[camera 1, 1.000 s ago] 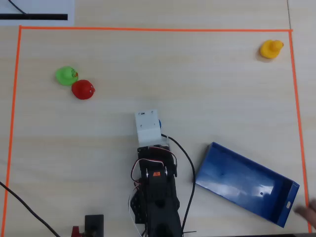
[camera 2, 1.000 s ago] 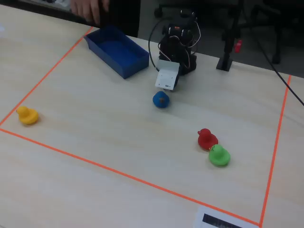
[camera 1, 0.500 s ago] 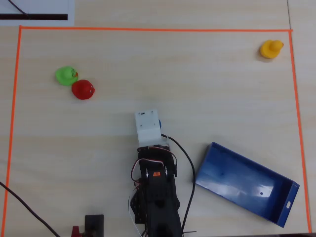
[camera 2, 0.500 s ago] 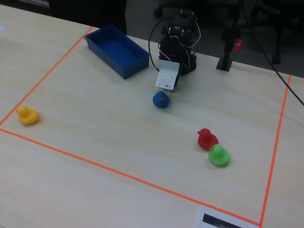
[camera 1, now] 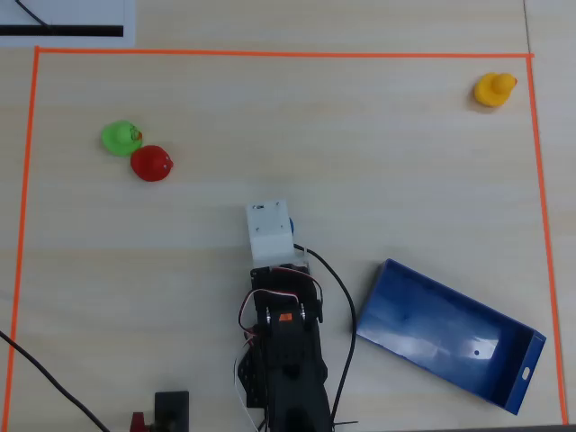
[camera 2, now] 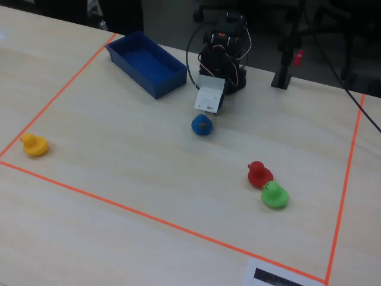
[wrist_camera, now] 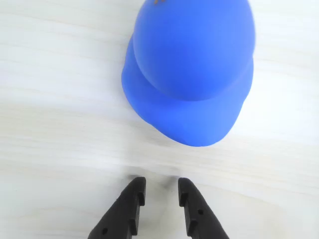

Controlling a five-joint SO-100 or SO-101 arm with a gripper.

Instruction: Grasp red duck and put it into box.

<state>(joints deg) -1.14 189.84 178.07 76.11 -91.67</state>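
The red duck (camera 1: pixel 150 163) (camera 2: pixel 258 173) sits on the table touching a green duck (camera 1: pixel 120 138) (camera 2: pixel 274 195), far from the arm. The blue box (camera 1: pixel 432 333) (camera 2: pixel 146 62) lies beside the arm's base with nothing in it. My gripper (wrist_camera: pixel 162 185) hovers low over the table with its black fingertips (wrist_camera: pixel 137 186) a narrow gap apart and nothing between them. Just beyond them a blue duck (wrist_camera: pixel 189 74) (camera 2: pixel 202 125) fills the wrist view. In the overhead view the white wrist housing (camera 1: pixel 270 229) hides the jaws.
A yellow duck (camera 1: pixel 494 88) (camera 2: pixel 34 145) sits in a corner of the orange tape border (camera 1: pixel 270 54). A black post (camera 2: pixel 284 71) stands beside the arm's base (camera 2: pixel 223 56). A white sheet (camera 1: pixel 63 22) lies outside the tape.
A person's hand that was at the end of the box a second ago has left the view. The arm and the ducks have not moved.
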